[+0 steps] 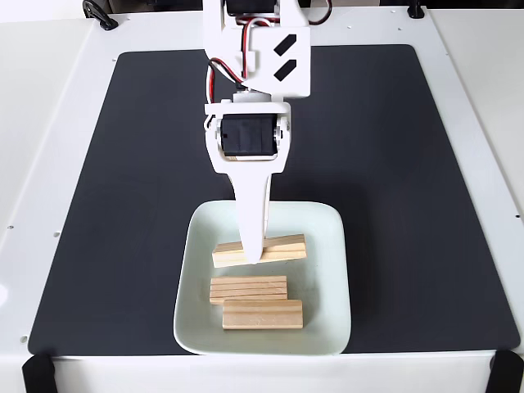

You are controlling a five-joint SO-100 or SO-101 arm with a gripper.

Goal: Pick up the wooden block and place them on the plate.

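Two wooden blocks on plate, gripper holding a third

White plastic arm, black servo block, red-black-white cables, two black slanted marks

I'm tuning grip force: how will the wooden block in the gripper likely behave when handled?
The wooden block looks rigid, so it probably won't flex. Small and plain wood, it is likely light. Its flat faces suggest it won't roll, though it might slide on the smooth plate. The gripper covers its middle.
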